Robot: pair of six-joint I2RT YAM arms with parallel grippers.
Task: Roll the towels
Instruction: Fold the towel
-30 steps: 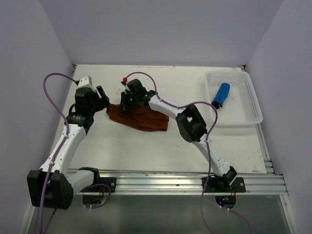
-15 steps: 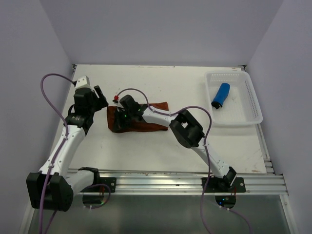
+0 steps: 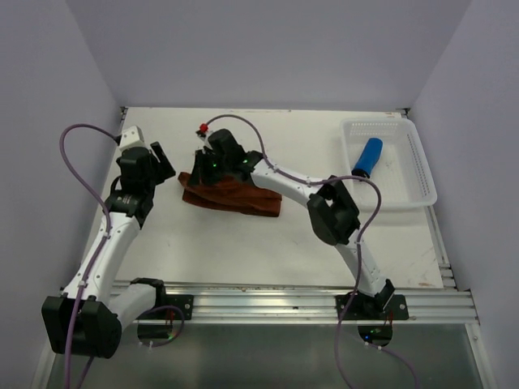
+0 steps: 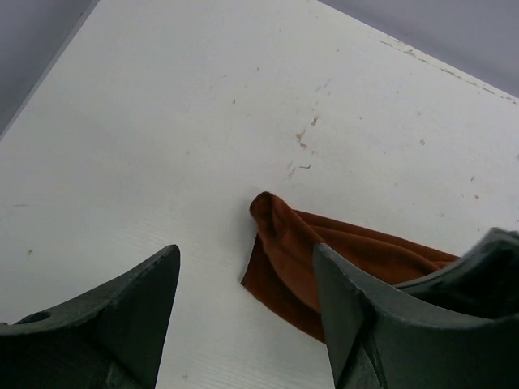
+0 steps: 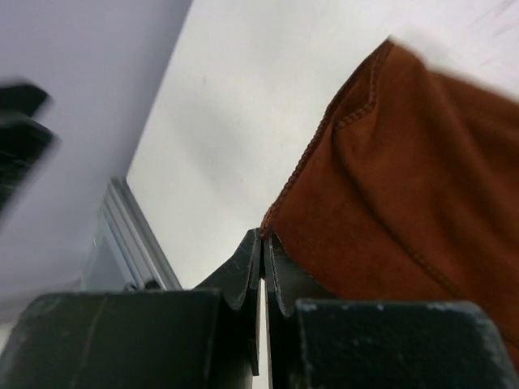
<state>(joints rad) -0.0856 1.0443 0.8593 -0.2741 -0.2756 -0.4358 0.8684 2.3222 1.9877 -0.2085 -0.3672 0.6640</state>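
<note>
The brown towel (image 3: 233, 194) lies on the table (image 3: 243, 243) left of the middle, a long folded band running from its left end, beside the left arm, down and right toward the table's centre. Its left end is bunched and lifted: the right gripper (image 3: 207, 164) sits over that end, and in the right wrist view its jaws are pressed together, pinching the towel's stitched edge (image 5: 316, 170) just at the tips, with the cloth hanging off to the right. In the left wrist view the same end shows as a raised fold (image 4: 280, 227) with the rest of the cloth spreading flat toward the lower right. The left gripper (image 3: 160, 162) hovers just left of the towel, its fingers (image 4: 130, 316) spread wide and holding nothing, the towel end showing in the gap between them against bare tabletop. The blue towel (image 3: 369, 156) is already a tight roll, lying aslant inside the white basket (image 3: 422, 182) at the table's far right, well apart from both grippers.
</note>
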